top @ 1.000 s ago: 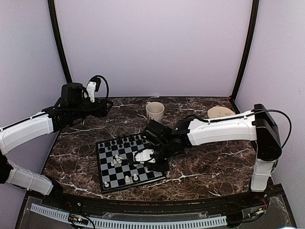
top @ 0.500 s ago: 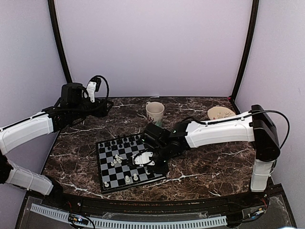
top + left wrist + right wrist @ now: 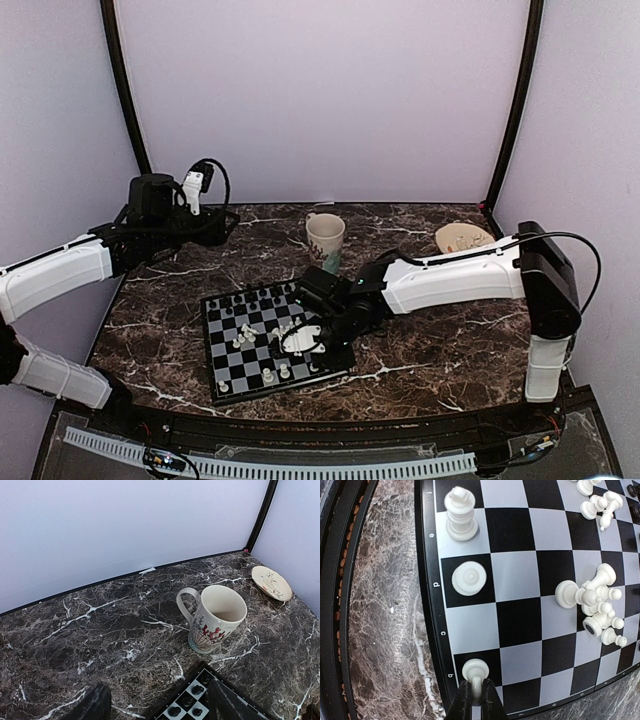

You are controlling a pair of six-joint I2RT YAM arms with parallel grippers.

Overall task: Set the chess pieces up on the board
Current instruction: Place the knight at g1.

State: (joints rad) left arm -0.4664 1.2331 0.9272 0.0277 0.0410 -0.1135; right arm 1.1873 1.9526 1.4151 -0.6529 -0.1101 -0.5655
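White piece [image 3: 475,672] stands upright on the b square in the near row of the board [image 3: 520,575]. The right gripper [image 3: 476,699] pinches its head from above. The left gripper [image 3: 225,218], apparently spread wide, idles far off.

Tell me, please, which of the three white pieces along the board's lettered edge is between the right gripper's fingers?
The white piece beside letter b, gripped by the right gripper; the piece at d and the tall piece past it stand free.
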